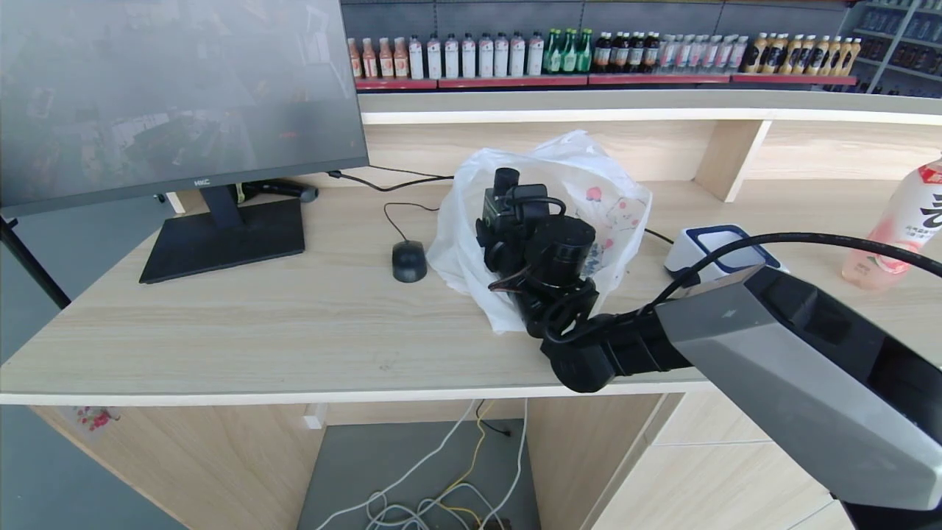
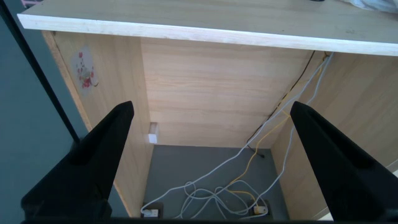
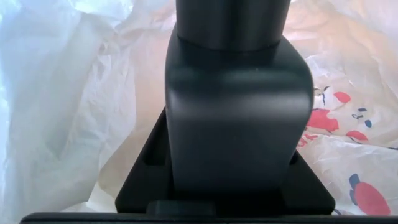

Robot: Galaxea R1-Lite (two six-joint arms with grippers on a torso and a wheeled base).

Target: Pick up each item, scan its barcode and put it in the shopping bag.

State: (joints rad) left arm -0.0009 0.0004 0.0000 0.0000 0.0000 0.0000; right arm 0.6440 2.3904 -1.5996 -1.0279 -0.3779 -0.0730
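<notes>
The right arm (image 1: 773, 331) crosses the front edge of the counter (image 1: 294, 324), with the right gripper (image 1: 509, 224) pushed into the shopping bag (image 1: 589, 173). Whether it is open or closed cannot be told. The shopping bag is thin, crumpled white plastic with red prints, and stands between the mouse (image 1: 409, 261) and the scanner (image 1: 717, 250). A pale pink bottle (image 1: 899, 232) stands upright, right of the scanner. The left gripper (image 2: 211, 112) is in front of the counter edge, spread wide and holding nothing.
</notes>
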